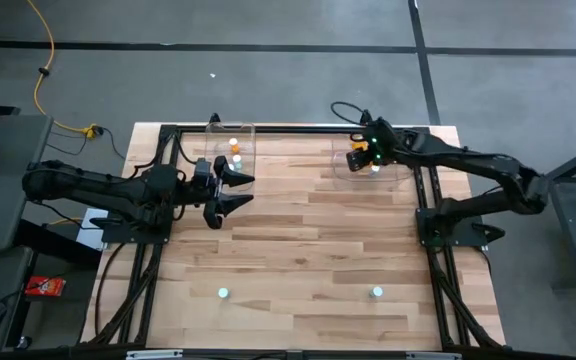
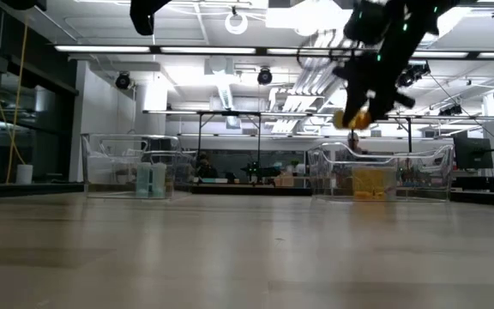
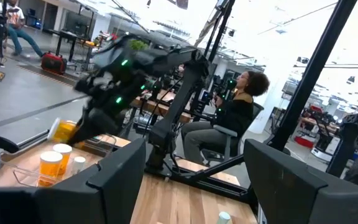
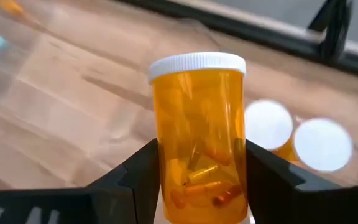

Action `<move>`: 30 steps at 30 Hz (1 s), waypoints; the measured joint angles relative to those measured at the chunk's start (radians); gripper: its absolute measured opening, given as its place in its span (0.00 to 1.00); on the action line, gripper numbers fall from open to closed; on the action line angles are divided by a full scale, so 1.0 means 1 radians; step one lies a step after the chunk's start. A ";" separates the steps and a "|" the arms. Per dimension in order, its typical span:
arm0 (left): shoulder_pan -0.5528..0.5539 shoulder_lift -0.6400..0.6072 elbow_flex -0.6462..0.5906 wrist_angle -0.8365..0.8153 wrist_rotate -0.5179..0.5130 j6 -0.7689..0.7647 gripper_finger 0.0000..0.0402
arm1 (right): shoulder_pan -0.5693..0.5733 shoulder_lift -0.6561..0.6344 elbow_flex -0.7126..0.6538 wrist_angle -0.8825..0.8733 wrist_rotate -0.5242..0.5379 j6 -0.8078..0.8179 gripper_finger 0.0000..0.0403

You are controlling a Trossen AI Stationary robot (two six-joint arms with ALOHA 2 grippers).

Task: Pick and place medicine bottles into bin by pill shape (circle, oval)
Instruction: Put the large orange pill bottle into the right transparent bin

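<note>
My right gripper (image 4: 197,177) is shut on an amber medicine bottle (image 4: 197,137) with a white cap and oblong pills inside. It holds the bottle above the clear right bin (image 1: 353,172), as the low view (image 2: 352,118) also shows. Three white-capped bottles (image 4: 294,134) stand in that bin below it. My left gripper (image 1: 236,192) is open and empty, in the air beside the clear left bin (image 1: 218,150), which holds a few bottles (image 1: 234,148). Two small bottles stand on the table near its near edge, one on the left (image 1: 224,293) and one on the right (image 1: 376,292). My right gripper pinches the amber bottle's lower body (image 4: 166,180) between its two fingers (image 4: 135,177), one on each side. The white cap (image 4: 197,65) stands free beyond the fingers. The bottle is lifted clear, over the right bin's open top.
Black frame rails run along the table's far edge (image 1: 298,128) and down both sides. A person (image 3: 238,106) sits beyond the table. The wooden top between the bins and the two near bottles is bare (image 1: 298,240).
</note>
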 joint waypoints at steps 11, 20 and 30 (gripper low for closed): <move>0.000 0.000 0.000 0.000 -0.008 0.000 0.64 | -0.042 0.213 -0.028 0.075 -0.091 -0.231 0.44; 0.000 0.000 0.000 0.000 -0.008 -0.001 0.64 | -0.073 0.283 -0.028 0.071 -0.095 -0.205 0.44; 0.000 0.000 0.000 0.000 -0.009 -0.002 0.64 | -0.099 0.283 -0.028 0.071 -0.100 -0.154 0.44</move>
